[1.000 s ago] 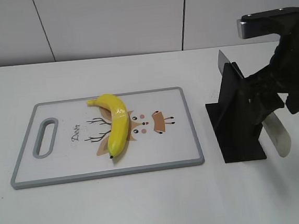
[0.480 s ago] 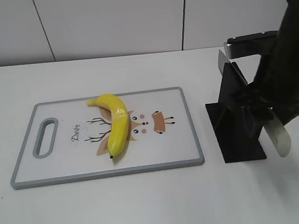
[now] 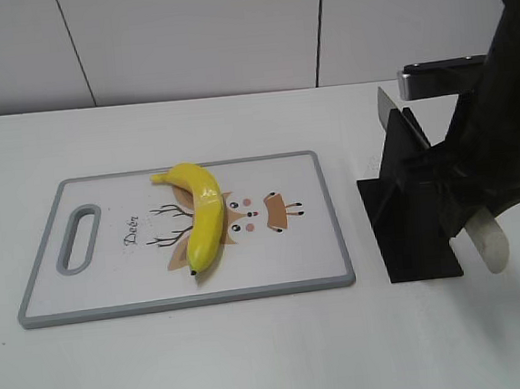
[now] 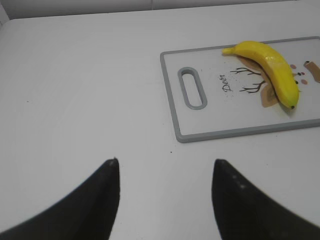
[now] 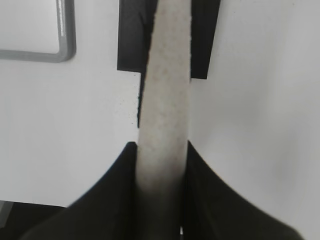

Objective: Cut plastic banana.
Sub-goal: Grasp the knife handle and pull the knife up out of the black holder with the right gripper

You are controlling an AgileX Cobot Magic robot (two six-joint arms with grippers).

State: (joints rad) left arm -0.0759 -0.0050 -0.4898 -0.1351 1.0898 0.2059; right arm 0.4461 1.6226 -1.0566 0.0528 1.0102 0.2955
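Note:
The plastic banana (image 3: 203,222) lies on the white cutting board (image 3: 275,257), stem at the back, black tip toward the front. It also shows in the left wrist view (image 4: 272,70). My right gripper (image 5: 161,145) is shut on the pale knife handle (image 5: 165,100), next to the black knife stand (image 3: 413,227). In the exterior view the handle's end (image 3: 490,240) sticks out below the arm, and the blade's tip (image 3: 385,103) shows above the stand. My left gripper (image 4: 165,162) is open and empty over bare table, left of the board (image 4: 220,115).
The board has a grey rim and a handle slot (image 3: 79,238) at its left end. The knife stand's base (image 5: 205,40) sits on the white table right of the board. A white wall stands behind the table.
My right arm has come in lower over the knife stand and swung the pale handle slightly. The banana and board have not moved.

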